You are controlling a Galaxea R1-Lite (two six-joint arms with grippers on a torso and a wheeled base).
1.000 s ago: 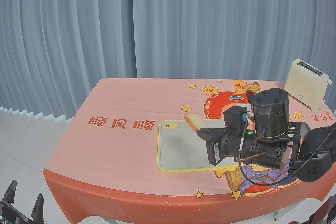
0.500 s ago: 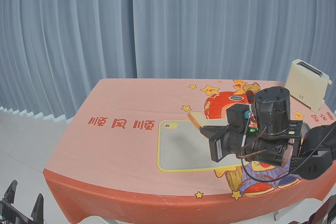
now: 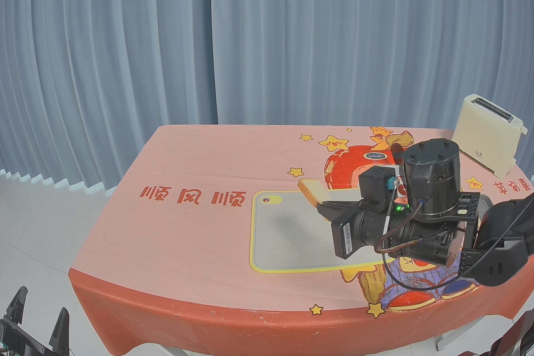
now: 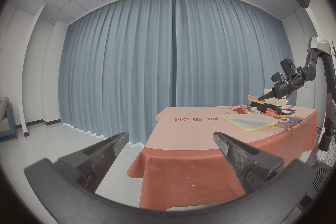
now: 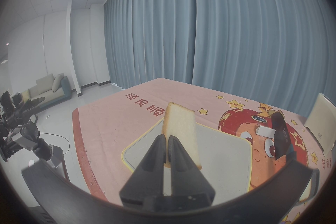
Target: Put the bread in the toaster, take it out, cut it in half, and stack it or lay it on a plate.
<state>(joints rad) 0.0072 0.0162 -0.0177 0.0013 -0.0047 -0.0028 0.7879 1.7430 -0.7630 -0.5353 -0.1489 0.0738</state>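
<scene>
One table (image 3: 194, 240) under a pink printed cloth carries one grey, yellow-rimmed cutting board (image 3: 283, 240) near its middle and one cream toaster (image 3: 488, 136) at its far right corner. The right gripper (image 3: 324, 204) is clamped on the single slice of bread (image 3: 310, 190), holding it in the air over the board's far edge. The left gripper (image 4: 169, 135) hangs low off the table's near left corner, its two fingers spread wide.

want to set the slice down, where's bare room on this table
The cutting board is bare beside the right gripper holding the bread. Cloth left of it, around the red lettering, is bare too. Crowded toward the toaster.
</scene>
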